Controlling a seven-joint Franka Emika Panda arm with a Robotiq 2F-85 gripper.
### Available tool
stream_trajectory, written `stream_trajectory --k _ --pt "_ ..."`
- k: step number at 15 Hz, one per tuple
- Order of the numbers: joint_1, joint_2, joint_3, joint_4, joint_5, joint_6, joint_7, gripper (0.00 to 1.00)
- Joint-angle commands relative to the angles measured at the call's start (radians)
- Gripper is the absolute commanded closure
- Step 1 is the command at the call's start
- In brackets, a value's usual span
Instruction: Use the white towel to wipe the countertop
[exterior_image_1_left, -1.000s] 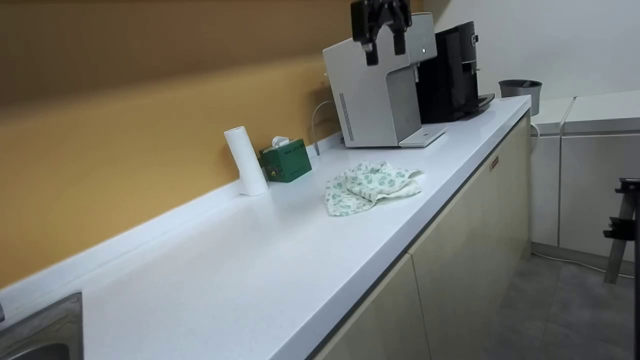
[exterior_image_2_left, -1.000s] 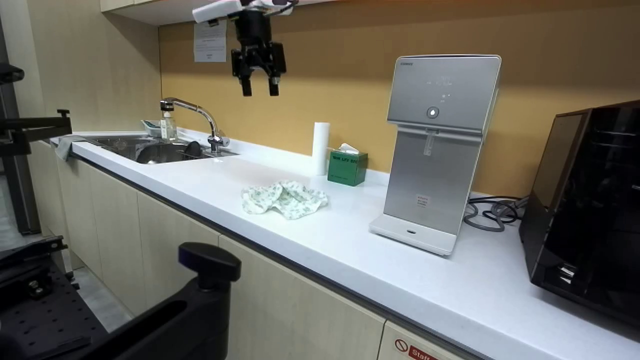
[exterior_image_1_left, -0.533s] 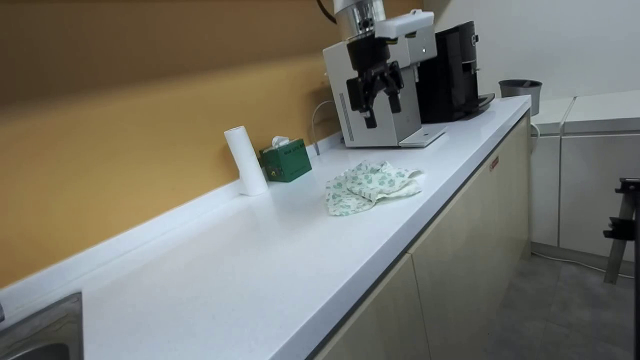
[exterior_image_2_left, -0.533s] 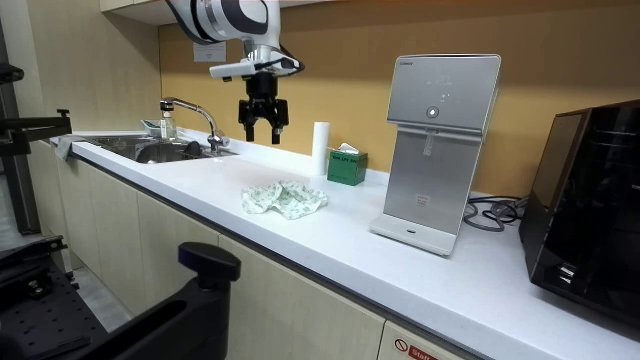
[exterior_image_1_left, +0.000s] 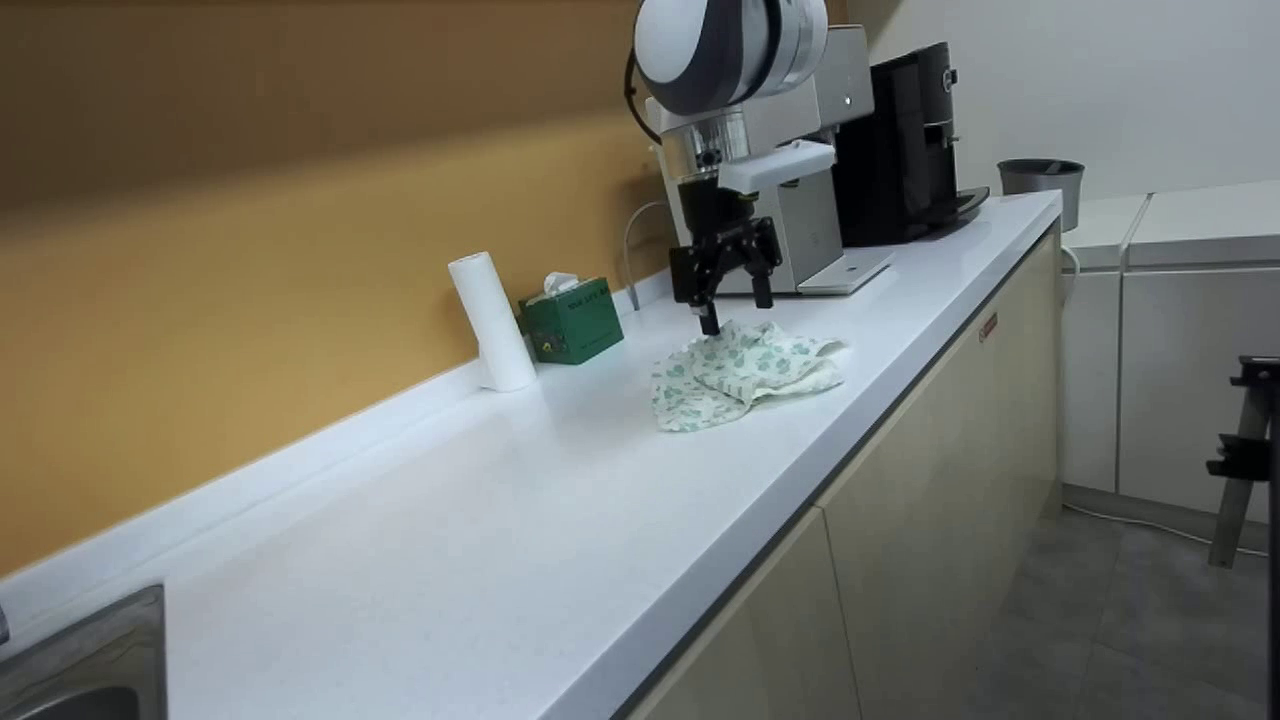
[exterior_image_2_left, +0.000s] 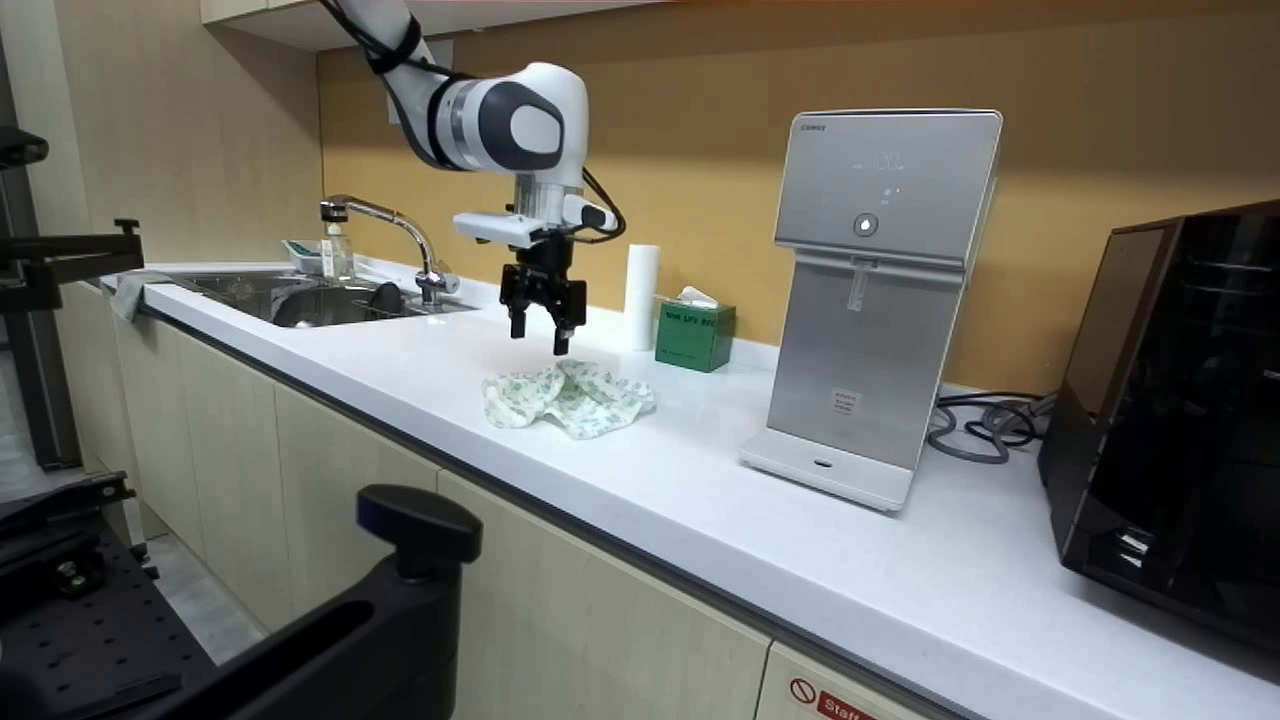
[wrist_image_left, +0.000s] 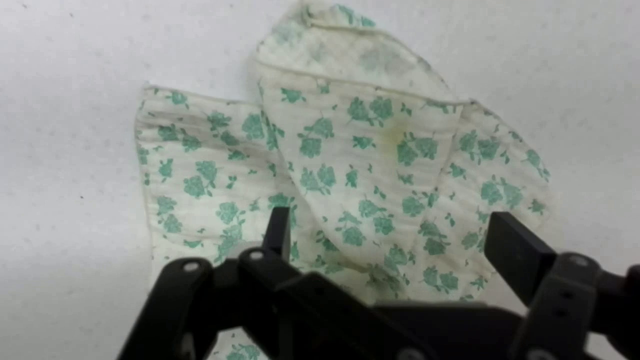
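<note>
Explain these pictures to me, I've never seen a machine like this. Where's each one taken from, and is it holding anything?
The machine is a robot arm. At its end is a gripper, a claw with two fingers. Both exterior views come from cameras set apart from the arm; the wrist view comes from a camera on the arm itself, looking down past the fingers at a towel.

The towel, white with green flowers, lies rumpled on the counter. At the counter's back stand a paper roll and a tissue box; to one side of the towel is a dispenser, to the other a sink.

Nothing is held: the gripper is open, with the towel below it. The fingers don't touch it.
</note>
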Motion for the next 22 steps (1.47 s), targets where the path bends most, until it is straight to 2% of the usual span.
stream_trajectory --k 1,8,9,11,14,20,21,22 --pt "0.009 0.083 -0.009 0.068 0.009 0.080 0.014 0.00" --pt "0.019 0.169 -0.033 0.109 -0.023 0.220 0.030 0.02" --pt "0.021 0.176 -0.038 0.112 -0.027 0.226 0.029 0.26" --pt "0.027 0.186 -0.050 0.117 -0.043 0.233 0.034 0.28" --pt "0.036 0.194 -0.068 0.117 -0.065 0.234 0.041 0.52" --pt "0.030 0.191 -0.098 0.105 -0.090 0.210 0.044 0.92" --pt "0.027 0.192 -0.106 0.106 -0.092 0.206 0.048 0.98" --pt "0.020 0.191 -0.111 0.108 -0.088 0.193 0.047 1.00"
